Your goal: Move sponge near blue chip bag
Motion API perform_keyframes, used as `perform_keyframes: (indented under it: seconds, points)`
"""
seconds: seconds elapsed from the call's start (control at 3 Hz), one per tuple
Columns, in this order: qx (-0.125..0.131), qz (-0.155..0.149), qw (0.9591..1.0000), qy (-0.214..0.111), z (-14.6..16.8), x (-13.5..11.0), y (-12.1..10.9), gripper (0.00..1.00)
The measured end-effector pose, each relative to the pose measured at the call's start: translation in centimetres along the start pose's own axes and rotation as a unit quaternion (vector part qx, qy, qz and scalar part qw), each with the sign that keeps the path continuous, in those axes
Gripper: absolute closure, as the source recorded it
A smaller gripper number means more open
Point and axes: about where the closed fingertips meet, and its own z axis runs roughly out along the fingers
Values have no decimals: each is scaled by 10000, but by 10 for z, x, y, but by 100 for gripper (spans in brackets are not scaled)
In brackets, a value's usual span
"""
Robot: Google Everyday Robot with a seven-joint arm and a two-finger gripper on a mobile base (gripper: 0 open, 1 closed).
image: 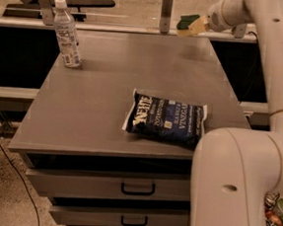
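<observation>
The sponge (190, 24), dark green top over pale yellow foam, hangs in the air above the table's back right edge. My gripper (202, 24) is shut on it from the right, at the end of the white arm (267, 37). The blue chip bag (167, 118) lies flat on the grey table (110, 77) near its front right, white lettering up. The sponge is well behind the bag, far from it.
A clear water bottle (66, 34) stands at the back left of the table. A grey post (166, 10) stands behind the back edge. My arm's white base (234, 187) fills the front right. Drawers (137, 188) sit below the tabletop.
</observation>
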Motion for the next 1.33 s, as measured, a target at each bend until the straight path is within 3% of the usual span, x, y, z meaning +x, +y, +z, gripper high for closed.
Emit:
perform_keyframes:
  seconds: [0.33, 0.67, 1.0, 1.33]
  points:
    - [-370, -329, 9986, 158, -32, 20, 13, 100]
    - [-955, -569, 9938, 21, -55, 42, 42, 100]
    - [-1357, -606, 9888, 122, -42, 65, 73, 100]
    - [-1351, -591, 9889, 149, -40, 67, 73, 100]
